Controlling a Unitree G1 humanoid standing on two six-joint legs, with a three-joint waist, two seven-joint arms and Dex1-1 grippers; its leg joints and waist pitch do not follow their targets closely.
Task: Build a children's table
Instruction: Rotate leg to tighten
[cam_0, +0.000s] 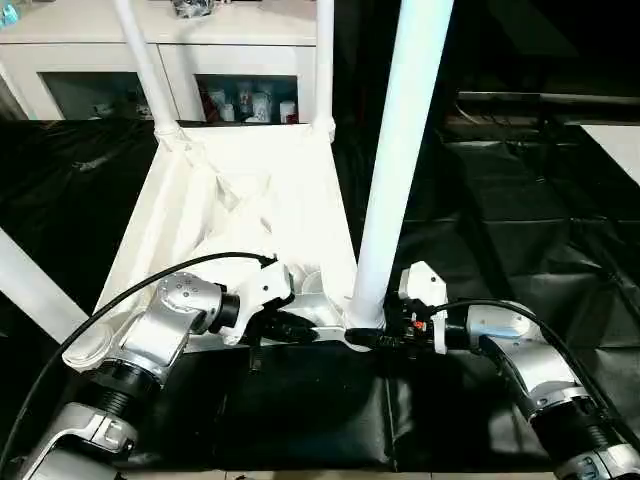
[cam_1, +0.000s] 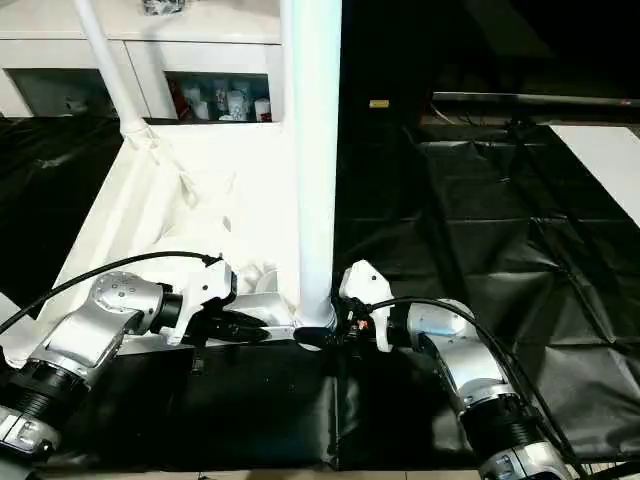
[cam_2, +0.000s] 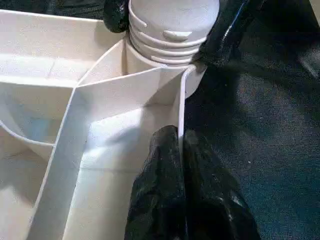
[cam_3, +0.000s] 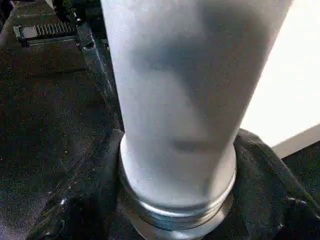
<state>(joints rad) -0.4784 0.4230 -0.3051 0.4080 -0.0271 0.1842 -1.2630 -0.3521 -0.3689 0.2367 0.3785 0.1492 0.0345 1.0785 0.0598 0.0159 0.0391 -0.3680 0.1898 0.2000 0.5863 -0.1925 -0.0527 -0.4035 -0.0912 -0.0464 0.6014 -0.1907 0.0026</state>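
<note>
The children's table lies upside down on the black sheet, its white ribbed top (cam_0: 250, 200) facing up. Legs stand in its corner sockets: far left (cam_0: 145, 70), far right (cam_0: 324, 60), near left (cam_0: 30, 285) and near right (cam_0: 400, 150). My left gripper (cam_0: 300, 328) is shut on the thin front rim of the top (cam_2: 165, 95), just beside the near right socket. My right gripper (cam_0: 368, 338) reaches in from the right at sheet level. Its black fingers (cam_3: 75, 200) press both sides of the near right leg's ringed base (cam_3: 175, 150).
A white glass-door cabinet (cam_0: 100, 50) stands behind the children's table. Wrinkled black sheet (cam_0: 500, 200) spreads to the right, with a white panel (cam_0: 620, 140) at its far right edge. A black cable (cam_0: 120, 295) loops over my left forearm.
</note>
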